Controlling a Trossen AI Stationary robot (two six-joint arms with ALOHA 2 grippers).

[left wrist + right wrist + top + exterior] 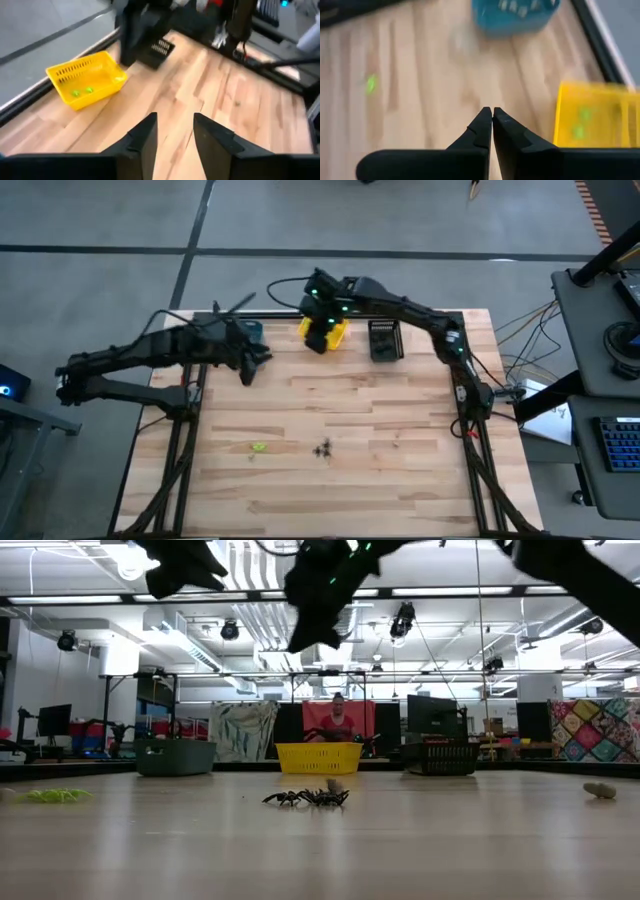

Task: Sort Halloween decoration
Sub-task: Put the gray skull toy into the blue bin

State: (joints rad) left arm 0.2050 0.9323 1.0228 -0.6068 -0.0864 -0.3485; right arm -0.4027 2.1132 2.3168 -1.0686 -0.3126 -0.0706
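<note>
Black spidery trinkets (323,448) (305,798) lie in a small clump on the table's near middle. A yellow-green one (259,447) (370,84) lies to their left. Along the far edge stand a teal bin (250,330), a yellow bin (335,332) and a black bin (385,340). The yellow bin (87,80) holds two green trinkets (82,91), and pale bits show in the teal bin (515,15). My left gripper (250,370) (175,132) hovers open and empty just in front of the teal bin. My right gripper (320,340) (492,120) hangs shut above the yellow bin.
A small pale object (600,790) lies on the table toward its right side. The middle of the wooden tabletop (400,400) between the bins and the trinkets is bare. A person in red (338,720) sits in the room beyond the far edge.
</note>
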